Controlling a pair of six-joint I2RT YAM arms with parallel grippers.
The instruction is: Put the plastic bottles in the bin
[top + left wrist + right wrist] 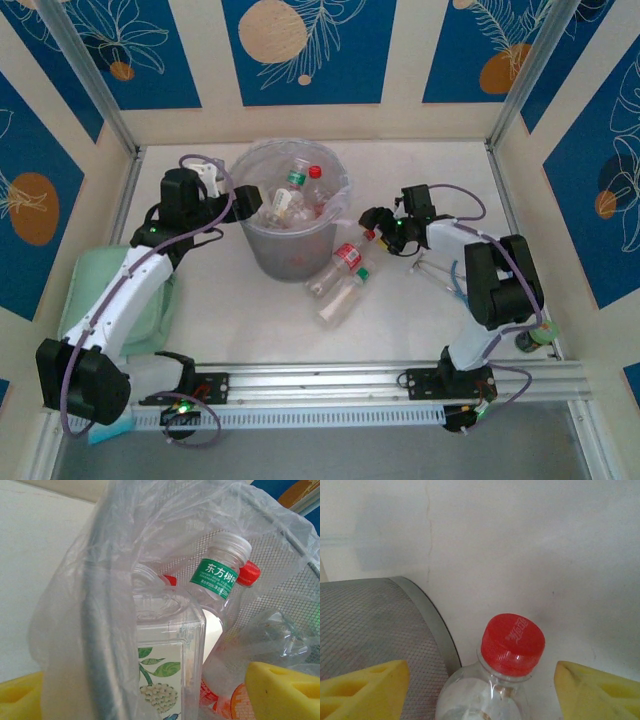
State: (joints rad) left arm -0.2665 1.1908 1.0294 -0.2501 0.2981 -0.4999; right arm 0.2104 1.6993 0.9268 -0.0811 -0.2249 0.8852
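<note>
Showing a white table [420,170] with the round grey mesh bin [285,255], lined with a clear plastic bag [335,195], standing near its middle; a pale green tray [90,285] lies at the left edge. Several plastic bottles sit inside the bin. A square clear bottle [165,645] with a leaf-print label stands upright. A white-capped bottle [220,575] with a green label leans with its cap up and to the right in the left wrist view, a red cap [249,573] just behind it. On the table just right of the bin lie two more, side by side, long axes parallel and diagonal, caps pointing far-right: a red-capped bottle [345,260] with a red label and, nearer, a green-capped bottle [342,295]. The left gripper [247,203] hangs at the bin's left rim, jaws wide, holding nothing. The right gripper [373,222] faces the red-capped bottle's cap, its yellow fingertips [365,687] spread well clear on either side, gripping nothing.
</note>
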